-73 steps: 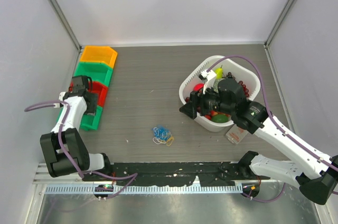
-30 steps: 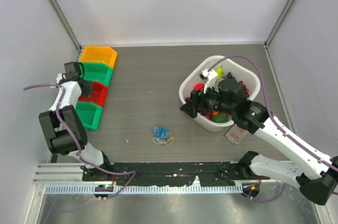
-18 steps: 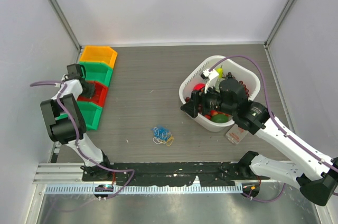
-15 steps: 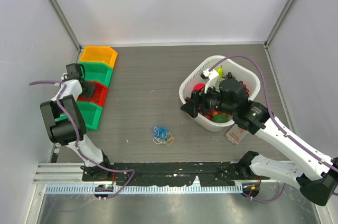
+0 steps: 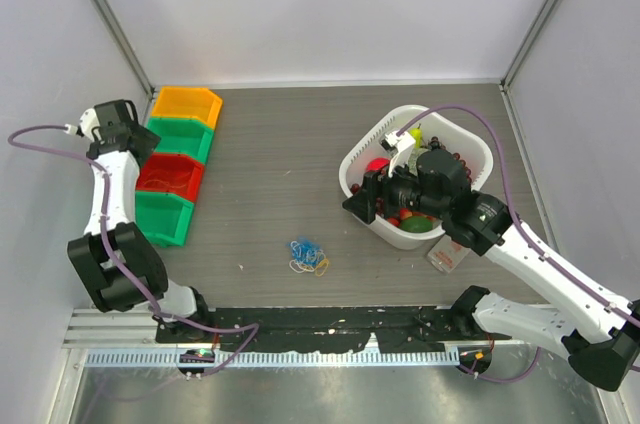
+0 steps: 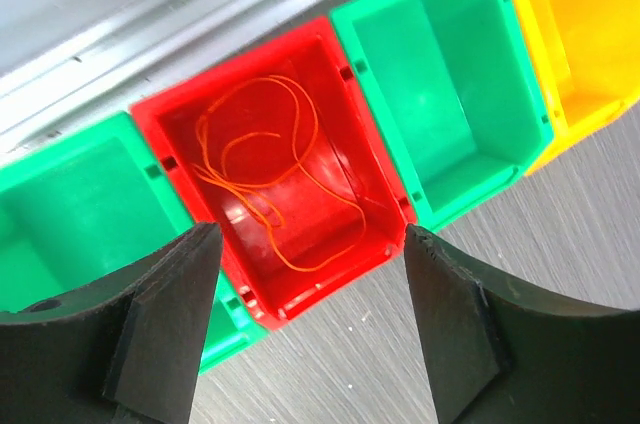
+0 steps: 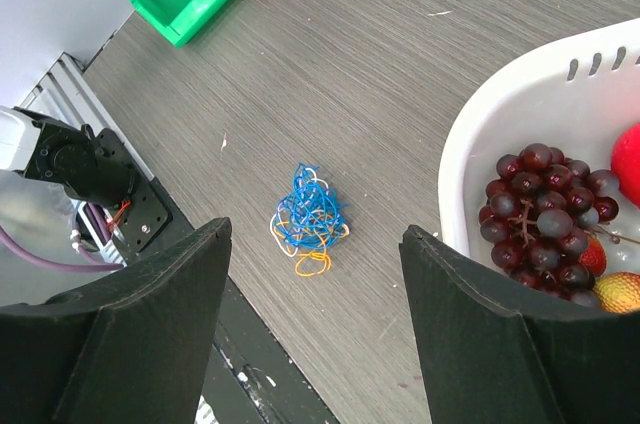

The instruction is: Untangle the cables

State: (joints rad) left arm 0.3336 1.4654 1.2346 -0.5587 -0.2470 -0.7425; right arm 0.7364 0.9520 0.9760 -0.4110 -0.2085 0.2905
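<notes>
The cables (image 5: 309, 256) are a small blue, white and orange clump on the table in front of the arms, also seen in the right wrist view as cables (image 7: 308, 220). One thin orange cable (image 6: 265, 179) lies loose inside the red bin (image 5: 170, 176). My left gripper (image 5: 122, 126) hangs open and empty above the bins at the far left, and in its own view the left gripper (image 6: 310, 244) frames the red bin (image 6: 350, 244). My right gripper (image 5: 358, 202) hovers open beside the basket, and the right gripper (image 7: 315, 234) is high up, behind and to the right of the clump, holding nothing.
A white basket (image 5: 470, 149) of fruit stands at the right, its rim (image 7: 470, 144) close to my right fingers. An orange bin (image 5: 185, 104) and green bins (image 5: 180, 136) line the left wall. A small packet (image 5: 447, 254) lies in front of the basket.
My left gripper, shut low at the red bin, has opened and pulled up and back toward the left wall. The orange cable stays in the bin. The right arm has not moved.
</notes>
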